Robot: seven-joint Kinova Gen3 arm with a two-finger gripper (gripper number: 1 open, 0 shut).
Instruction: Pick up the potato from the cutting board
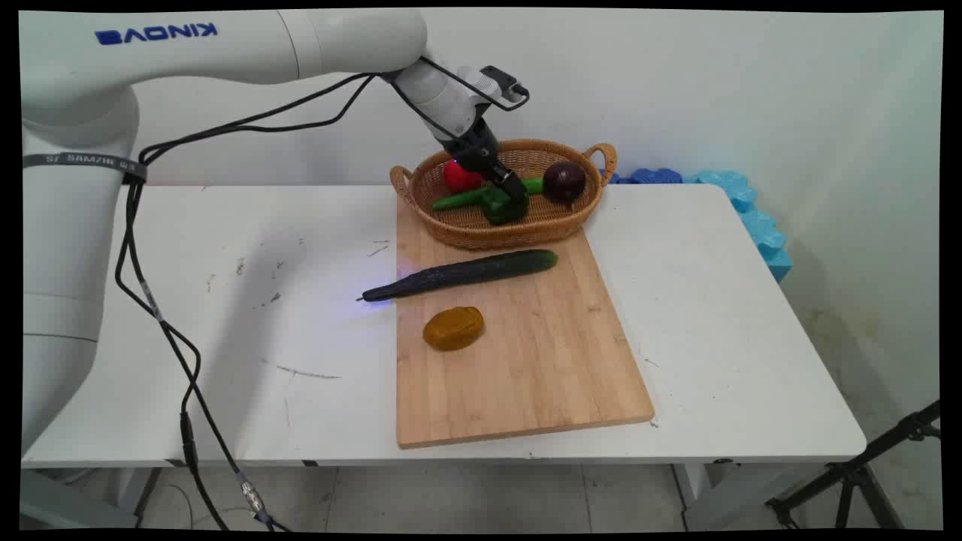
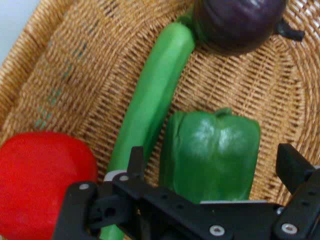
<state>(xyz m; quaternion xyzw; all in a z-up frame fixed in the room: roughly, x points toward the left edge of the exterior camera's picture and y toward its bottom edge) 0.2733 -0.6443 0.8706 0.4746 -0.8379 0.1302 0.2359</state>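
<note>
My gripper point(image 1: 512, 197) reaches down into a wicker basket point(image 1: 481, 233) at the far end of the cutting board. It stands open around a green bell pepper point(image 2: 210, 150), one finger on each side, with small gaps showing. In the main view the green pepper point(image 1: 497, 210) lies just under the fingers. Left of the pepper lies a long light-green vegetable point(image 2: 155, 95), and beyond it a red fruit point(image 2: 42, 180). A dark purple round vegetable point(image 2: 235, 22) sits at the far end of the woven basket floor point(image 2: 65, 65).
A wooden cutting board point(image 1: 541, 368) carries a dark green cucumber point(image 1: 466, 274) and a brown potato-like lump point(image 1: 453, 328). Blue foam point(image 1: 751, 210) lines the table's far right edge. A black tripod point(image 1: 864, 473) stands at the lower right.
</note>
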